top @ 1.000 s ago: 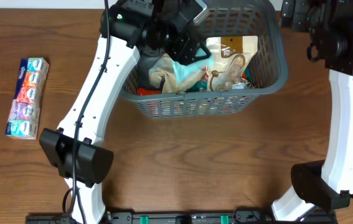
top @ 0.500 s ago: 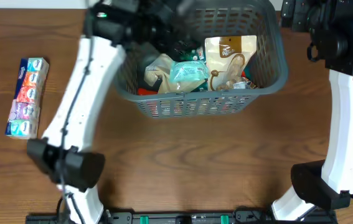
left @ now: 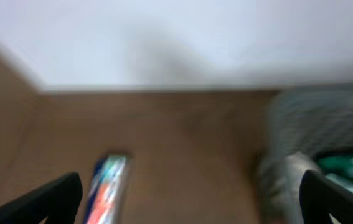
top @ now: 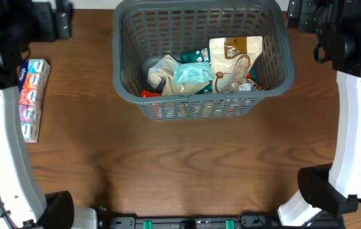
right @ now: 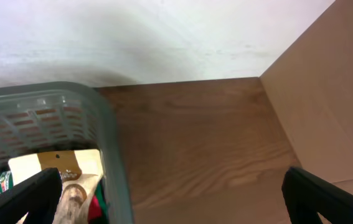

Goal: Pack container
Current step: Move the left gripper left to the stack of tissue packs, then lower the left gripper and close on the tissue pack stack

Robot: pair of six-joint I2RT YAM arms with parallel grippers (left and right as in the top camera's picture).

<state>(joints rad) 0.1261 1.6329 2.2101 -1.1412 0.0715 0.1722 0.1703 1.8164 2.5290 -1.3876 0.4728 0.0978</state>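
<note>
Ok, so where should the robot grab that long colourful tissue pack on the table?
Across the middle of the tissue pack, coming straight down from above and pinching its two long sides. It lies flat on the table, long and narrow, so the short width should fit and the middle probably keeps it balanced.

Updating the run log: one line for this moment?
left tool: open, empty | right tool: open, empty | container: snack packs inside | tissue pack: on table

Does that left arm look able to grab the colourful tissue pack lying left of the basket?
Probably yes. The left gripper is open and empty, high up and just beyond the tissue pack, which lies alone on the bare table with nothing over it.
</note>
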